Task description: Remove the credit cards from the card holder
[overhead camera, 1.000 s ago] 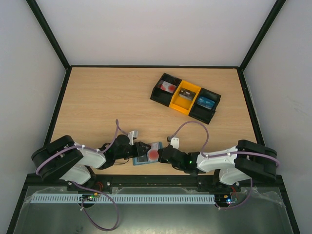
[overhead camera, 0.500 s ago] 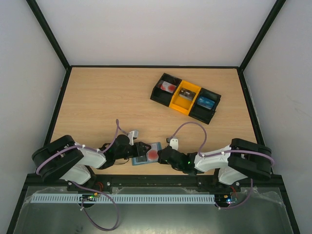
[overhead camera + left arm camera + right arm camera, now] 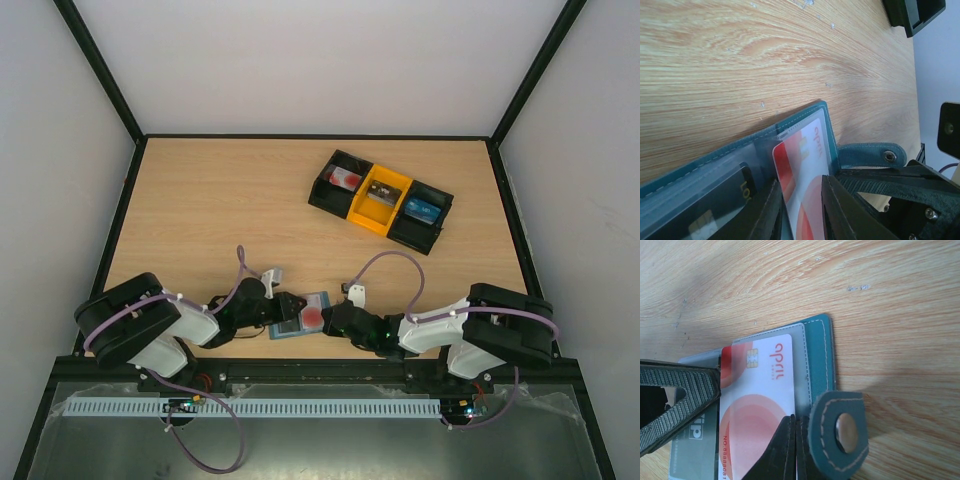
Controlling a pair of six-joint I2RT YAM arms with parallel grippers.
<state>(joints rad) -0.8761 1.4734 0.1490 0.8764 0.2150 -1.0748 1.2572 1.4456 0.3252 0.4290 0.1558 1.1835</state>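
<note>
A: Where's the card holder (image 3: 288, 331)?
B: Open on the table (image 3: 220, 210), low centre of the top view. The white card (image 3: 760, 390) is partly out of its pocket.
A: Jaws?
B: The left gripper (image 3: 800, 184) is narrow astride that card; can't tell if it grips. The right gripper (image 3: 794, 424) is closed beside the tab (image 3: 840, 432).

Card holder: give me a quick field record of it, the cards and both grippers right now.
card holder: open, lying flat on table
white card: at the tab-side pocket, how far out unclear
dark card: in pocket
left gripper: fingers flank white card, grip unclear
right gripper: shut, tips at white card's edge beside tab
</note>
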